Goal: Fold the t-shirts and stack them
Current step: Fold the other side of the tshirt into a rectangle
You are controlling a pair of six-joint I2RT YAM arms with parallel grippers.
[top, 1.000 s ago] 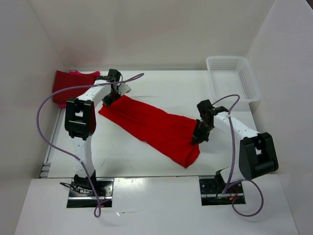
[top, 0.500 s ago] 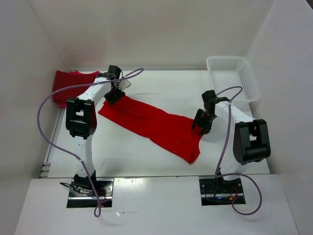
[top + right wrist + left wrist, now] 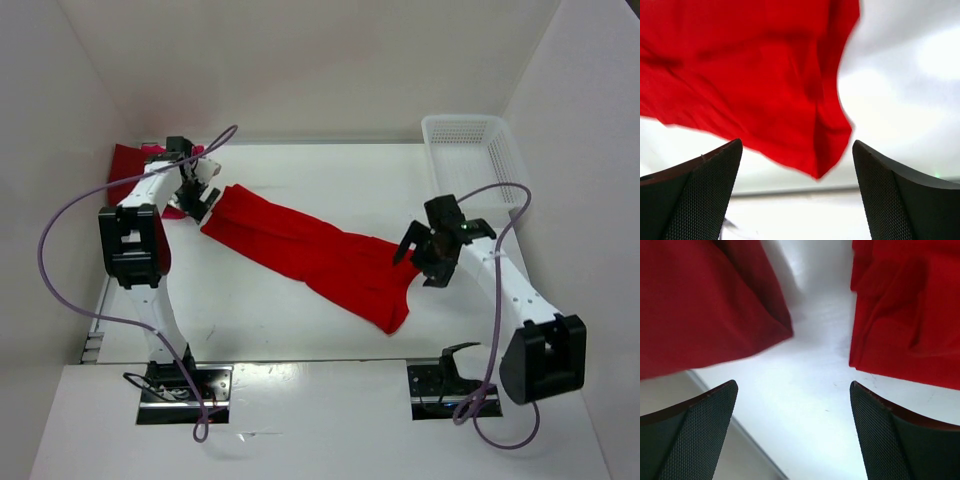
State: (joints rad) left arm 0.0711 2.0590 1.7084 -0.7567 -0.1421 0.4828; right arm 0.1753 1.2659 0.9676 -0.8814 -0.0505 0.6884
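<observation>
Both pincers, left gripper (image 3: 198, 197) and right gripper (image 3: 418, 252), stand spread and empty, each just off one end of the bright red t-shirt (image 3: 310, 255) laid between them as a flat band, probably ready for its next fold; a darker red t-shirt (image 3: 126, 166) lies beyond the left one.

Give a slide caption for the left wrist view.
Open left end effector over table, between dark red t-shirt and bright red t-shirt.
</observation>
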